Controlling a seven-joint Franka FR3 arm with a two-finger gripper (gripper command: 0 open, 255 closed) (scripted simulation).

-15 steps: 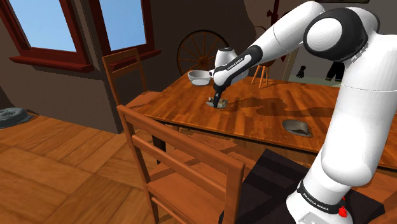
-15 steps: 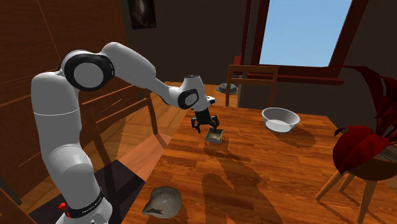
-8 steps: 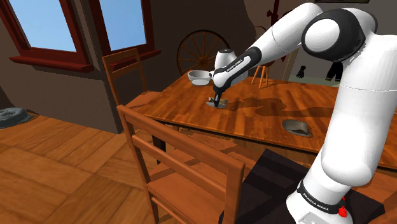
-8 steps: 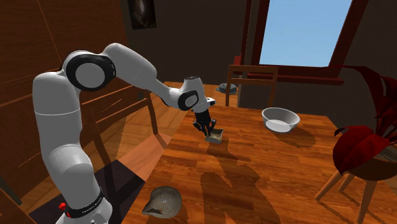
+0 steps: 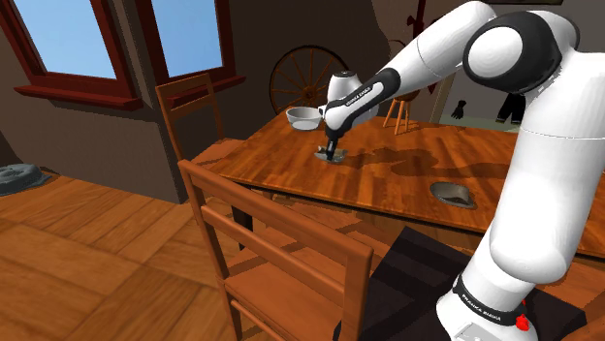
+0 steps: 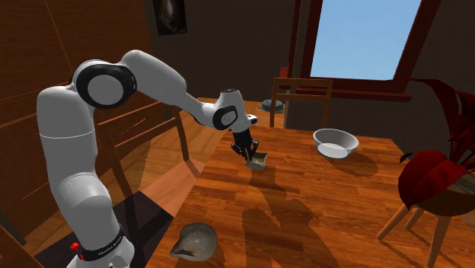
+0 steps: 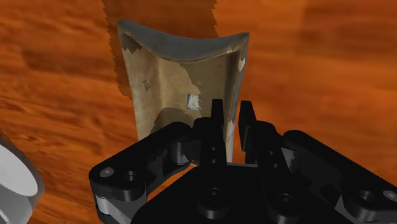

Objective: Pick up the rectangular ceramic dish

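A small rectangular dish [image 7: 178, 83], tan inside with worn grey edges, is at the middle of the wooden table [image 5: 417, 167]. My black gripper [image 7: 230, 127] is shut on one of the dish's side walls, with one finger inside and one outside. In the shoulder view the gripper [image 5: 332, 151] points down onto the dish [image 5: 330, 156] from the white arm. In the second exterior view the dish [image 6: 259, 161] hangs tilted under the gripper [image 6: 250, 153], just over the table [image 6: 320, 205].
A white bowl [image 5: 303, 117] [image 6: 336, 142] stands farther back on the table. A grey rounded dish [image 5: 453, 193] [image 6: 194, 241] lies near the stand. A wooden chair [image 5: 271, 252] stands at the table's near side, and a red-cushioned stool [image 6: 434, 183] at the second exterior view's right.
The fingers stood open around the dish a second ago and have shut on its wall. The hand has since risen a little with the dish.
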